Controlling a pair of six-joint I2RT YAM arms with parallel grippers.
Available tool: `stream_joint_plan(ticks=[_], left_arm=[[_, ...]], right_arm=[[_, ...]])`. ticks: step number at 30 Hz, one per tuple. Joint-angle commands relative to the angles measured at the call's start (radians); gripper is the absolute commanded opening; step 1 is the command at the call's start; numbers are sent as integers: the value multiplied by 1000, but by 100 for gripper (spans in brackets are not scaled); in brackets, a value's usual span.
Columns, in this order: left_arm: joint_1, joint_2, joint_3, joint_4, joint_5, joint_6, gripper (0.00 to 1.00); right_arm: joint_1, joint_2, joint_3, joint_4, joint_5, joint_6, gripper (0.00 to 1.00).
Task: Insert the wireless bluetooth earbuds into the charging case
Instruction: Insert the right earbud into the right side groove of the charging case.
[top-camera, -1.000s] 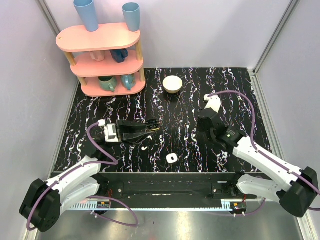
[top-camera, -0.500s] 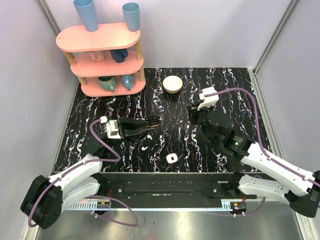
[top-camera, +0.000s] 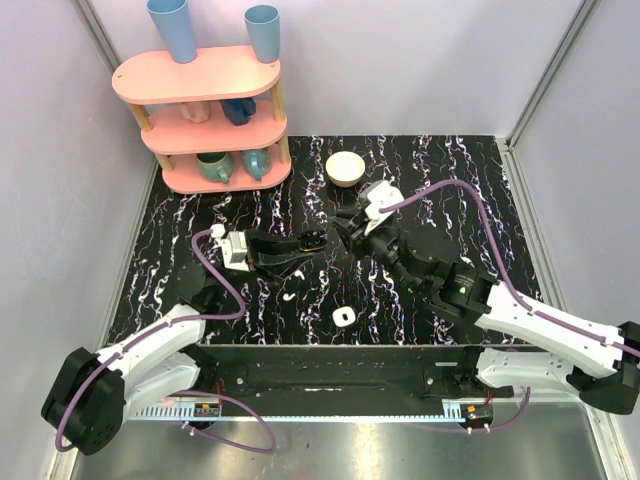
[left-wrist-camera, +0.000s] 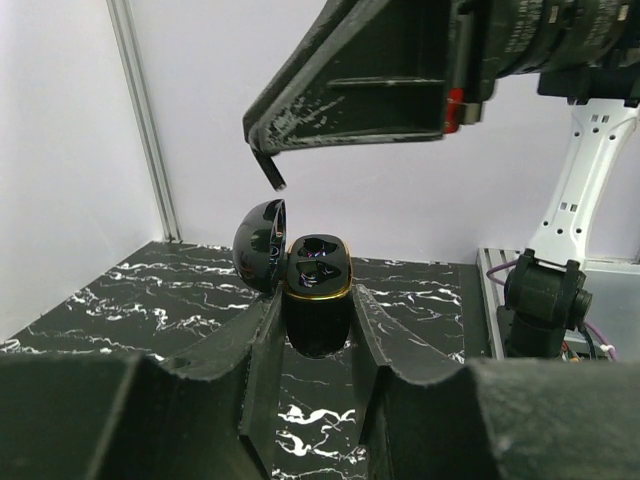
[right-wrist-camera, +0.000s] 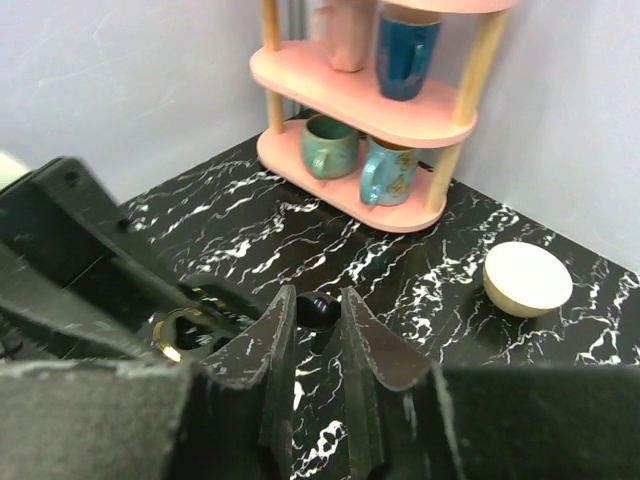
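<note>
The left arm (top-camera: 150, 352) and the right arm (top-camera: 540, 323) have white shells and black round joints. A purple cable (top-camera: 455, 181) runs along each. The left gripper (left-wrist-camera: 316, 300) has matt black fingers (left-wrist-camera: 230, 365), with edges scuffed grey.

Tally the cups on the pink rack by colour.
Light blue tumblers: 2
Pink mug: 1
Dark blue mug: 1
Teal mugs: 2
Total: 6
</note>
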Motion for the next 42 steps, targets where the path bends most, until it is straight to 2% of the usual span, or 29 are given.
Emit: stream_joint_plan(ticks=[1, 10, 28, 42], left_arm=[[-7, -11, 52, -33, -37, 46, 0], [-8, -35, 53, -107, -81, 63, 0], [-13, -44, 59, -83, -78, 43, 0], [-14, -73, 53, -76, -87, 45, 0]], right_arm=[[58, 33, 54, 57, -31, -86, 12], [91, 37, 31, 110, 51, -137, 12], [101, 73, -29, 173, -17, -109, 11], [102, 87, -35, 152, -34, -140, 9]])
